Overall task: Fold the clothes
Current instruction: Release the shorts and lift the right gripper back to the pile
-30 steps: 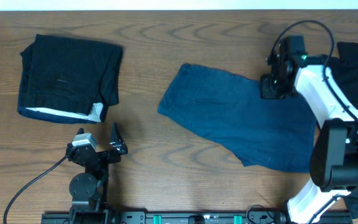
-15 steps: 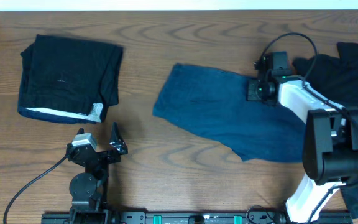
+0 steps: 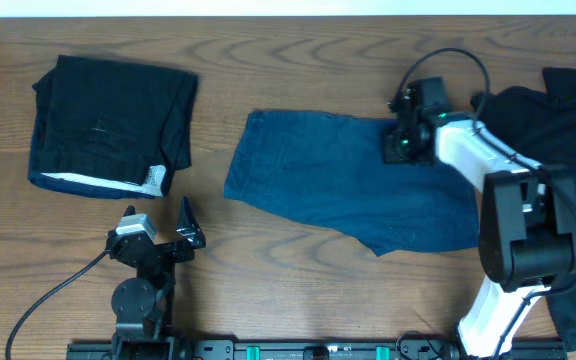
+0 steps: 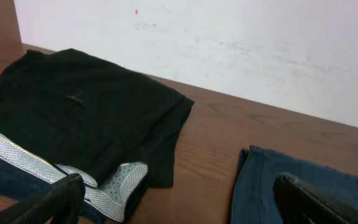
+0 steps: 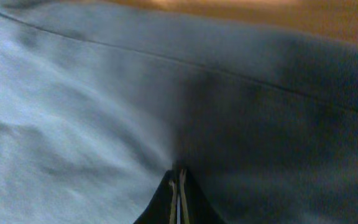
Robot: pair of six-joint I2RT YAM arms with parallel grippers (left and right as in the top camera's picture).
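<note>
Because the blue cloth lies limp and slightly rumpled on the table, it is judged to be soft, light and denim-like, far wider than either gripper, so that any part not gripped is expected to drag and sag. It is spread flat across the middle of the table, between a folded black piece with a white edge at the far left and a loose black cloth at the far right. An edge or a corner is judged the best place for a hold, since the flat middle offers nothing to pinch. The right gripper is set near the back edge of the blue cloth, right of its middle. In the right wrist view its fingertips are pressed together against the fabric, with a crease running away from them, so a thin fold is judged to be pinched there. The left gripper is parked near the front left with its jaws spread wide and empty, well apart from the blue cloth and just near of the folded black piece.
</note>
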